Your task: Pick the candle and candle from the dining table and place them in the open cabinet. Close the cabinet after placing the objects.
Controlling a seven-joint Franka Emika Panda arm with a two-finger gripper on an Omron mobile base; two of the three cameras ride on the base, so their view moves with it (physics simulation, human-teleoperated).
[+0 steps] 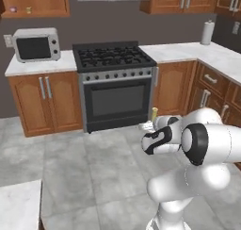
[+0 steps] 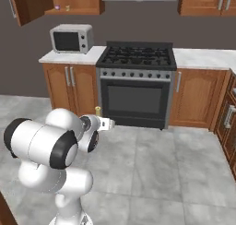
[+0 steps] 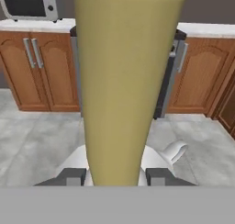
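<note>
My gripper (image 3: pixel 115 176) is shut on the slim golden-yellow candle (image 3: pixel 119 81), whose round silver dish base (image 3: pixel 170 151) sits just above the fingertips (image 3: pixel 158 176). From the base views the candle (image 1: pixel 154 112) (image 2: pixel 98 110) stands upright in the gripper (image 1: pixel 148 126) (image 2: pixel 107 124), held in mid-air in front of the oven. The short stubby candle (image 1: pixel 28 10) (image 2: pixel 67 8) rests on the shelf of the open cabinet (image 1: pixel 35 3) (image 2: pixel 76 2), high on the wall above the microwave. The cabinet's door (image 2: pixel 23 5) stands swung open to the left. A corner of the dining table (image 1: pixel 19 205) shows at the lower left.
A small purple ring (image 1: pixel 12 9) (image 2: pixel 57 7) lies on the cabinet shelf beside the stubby candle. Under the cabinet a microwave (image 1: pixel 36 44) (image 2: pixel 71 38) sits on a marble counter. The stove and oven (image 1: pixel 115 83) (image 2: pixel 136 81) are straight ahead across grey tiled floor. A paper towel roll (image 1: pixel 207 32) stands on the right counter.
</note>
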